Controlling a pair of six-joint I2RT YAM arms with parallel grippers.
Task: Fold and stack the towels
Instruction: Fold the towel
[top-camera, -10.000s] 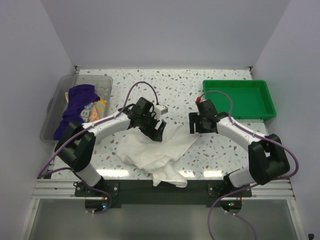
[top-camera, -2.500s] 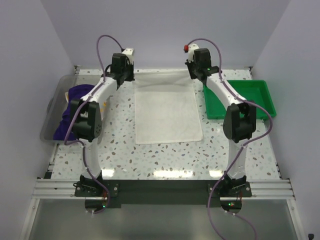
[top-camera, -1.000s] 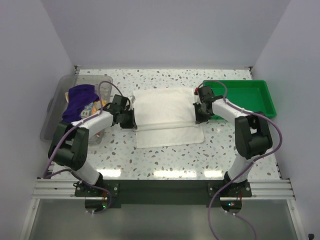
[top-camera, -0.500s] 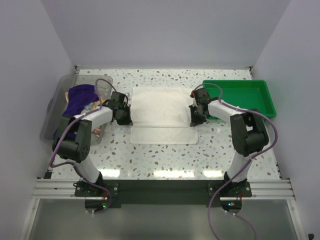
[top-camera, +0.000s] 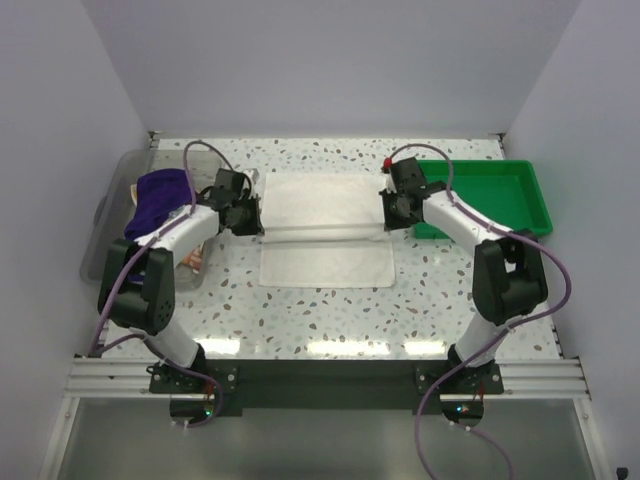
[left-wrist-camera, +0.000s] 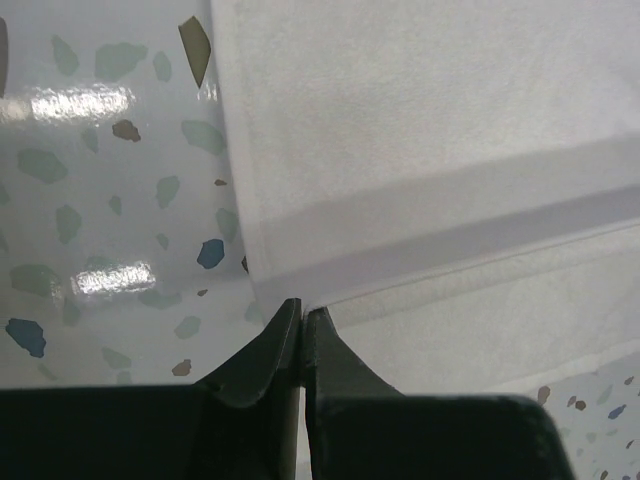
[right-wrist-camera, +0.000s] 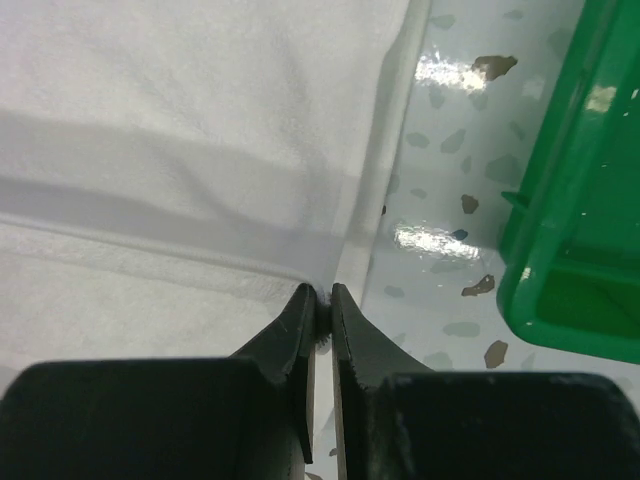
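White terry towel (top-camera: 325, 225) lies flat mid-table on the speckled terrazzo tabletop (top-camera: 330, 305), folded over itself: the top layer covers the far part and a strip of the bottom layer sticks out toward the arm bases. Left gripper (top-camera: 252, 222) is at the towel's left edge, right gripper (top-camera: 391, 214) at its right edge, both low at the line where the top layer ends. Left wrist view: left gripper (left-wrist-camera: 302, 312) jaws pinched nearly together on the corner of the white terry towel (left-wrist-camera: 420, 150), top-layer hem running across just above the tips. Right wrist view: right gripper (right-wrist-camera: 322, 296) jaws narrow with a thin bit of hem clamped between them, the towel (right-wrist-camera: 180, 120) spread to its left, green plastic tray (right-wrist-camera: 580, 200) just beside it on the right. Tray (top-camera: 490, 195) sits at the table's far right. Deep purple towel (top-camera: 158, 198) is bunched in the clear plastic bin (top-camera: 105, 215) at far left, with a scrap of paler cloth (top-camera: 193, 258) below it, too small to read
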